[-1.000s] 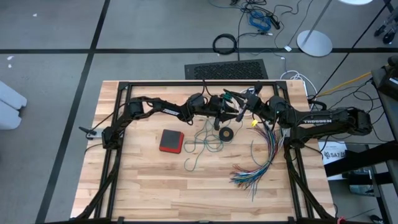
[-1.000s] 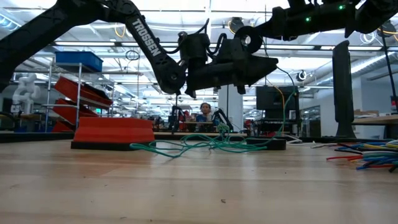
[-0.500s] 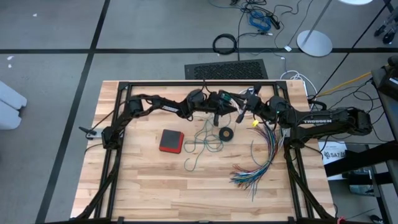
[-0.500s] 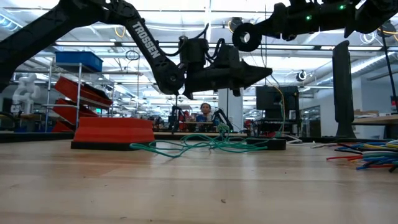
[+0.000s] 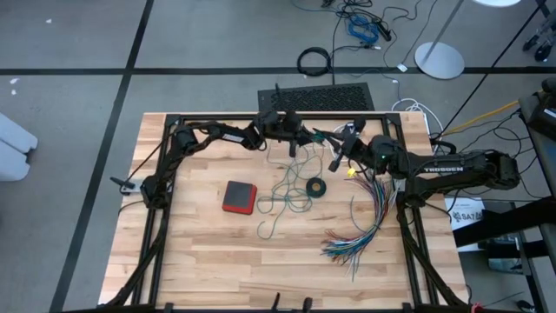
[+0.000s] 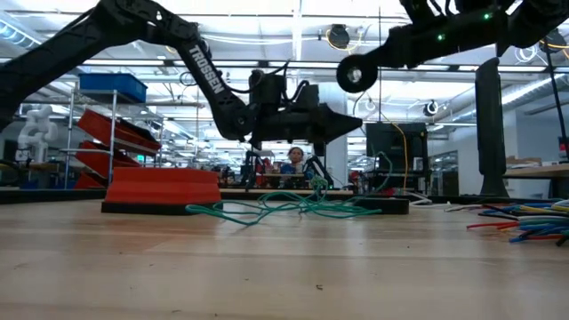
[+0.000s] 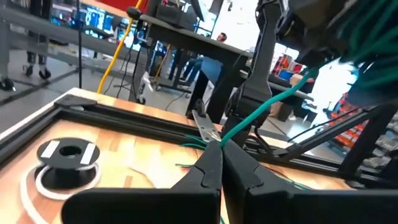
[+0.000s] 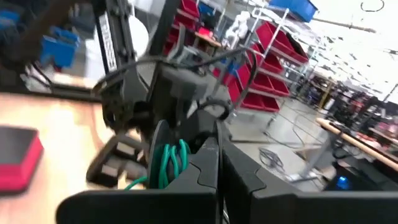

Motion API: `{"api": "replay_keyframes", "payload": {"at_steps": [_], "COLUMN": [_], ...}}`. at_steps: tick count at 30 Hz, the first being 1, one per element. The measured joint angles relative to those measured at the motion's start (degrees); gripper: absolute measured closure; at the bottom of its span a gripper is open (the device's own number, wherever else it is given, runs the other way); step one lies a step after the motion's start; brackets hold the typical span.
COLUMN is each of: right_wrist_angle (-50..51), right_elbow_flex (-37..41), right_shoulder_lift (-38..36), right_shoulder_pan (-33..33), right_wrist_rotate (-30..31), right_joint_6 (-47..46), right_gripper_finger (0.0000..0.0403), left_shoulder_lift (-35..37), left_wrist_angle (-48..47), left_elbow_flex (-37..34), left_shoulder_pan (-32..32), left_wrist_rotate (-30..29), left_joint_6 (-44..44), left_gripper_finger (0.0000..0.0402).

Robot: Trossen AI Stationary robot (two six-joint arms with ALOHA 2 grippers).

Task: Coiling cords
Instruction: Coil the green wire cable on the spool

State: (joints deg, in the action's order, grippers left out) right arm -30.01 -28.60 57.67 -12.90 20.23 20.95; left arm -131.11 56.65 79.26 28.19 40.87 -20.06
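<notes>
Teal-green cord (image 5: 287, 198), trailing at frame centre: left gripper (image 7: 220, 147) is pinching one strand taut while right gripper (image 8: 214, 144), clamped on gathered loops, is anchoring the coil for winding.

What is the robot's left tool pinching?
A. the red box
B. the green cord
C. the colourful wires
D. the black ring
B. In the left wrist view the left tool is shut on the green cord, which runs taut out from between its tips.
</notes>
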Motion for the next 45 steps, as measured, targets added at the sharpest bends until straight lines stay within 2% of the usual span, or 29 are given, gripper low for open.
{"api": "replay_keyframes", "payload": {"at_steps": [11,16,20,26,36,45], "right_wrist_angle": [11.78,14.03,15.16,14.34,10.2,0.06], "right_elbow_flex": [0.0,0.0,0.0,0.0,-0.02,-0.04], "right_shoulder_lift": [0.0,0.32,1.3,4.28,10.26,17.18], "right_shoulder_pan": [-0.27,-1.14,-1.4,-1.43,-1.51,-1.98], "right_wrist_rotate": [8.39,9.07,11.37,16.0,17.3,20.05], "right_joint_6": [5.58,7.4,8.38,9.99,10.16,10.2], "right_gripper_finger": [0.0403,0.0403,0.0403,0.0403,0.0403,0.0403], "left_shoulder_lift": [0.0,0.0,0.0,0.0,0.0,-0.02], "left_wrist_angle": [-0.59,-1.03,-6.47,-11.59,-11.49,-11.37], "left_elbow_flex": [1.17,3.17,5.35,6.73,6.78,6.78], "left_shoulder_pan": [3.41,3.67,3.6,3.34,3.34,2.51], "left_wrist_rotate": [9.33,12.43,14.52,16.32,17.29,15.3], "left_joint_6": [-9.07,-12.41,-12.63,-13.3,-18.15,-23.25], "left_gripper_finger": [0.0401,0.0401,0.0401,0.0401,0.0402,0.0402]}}
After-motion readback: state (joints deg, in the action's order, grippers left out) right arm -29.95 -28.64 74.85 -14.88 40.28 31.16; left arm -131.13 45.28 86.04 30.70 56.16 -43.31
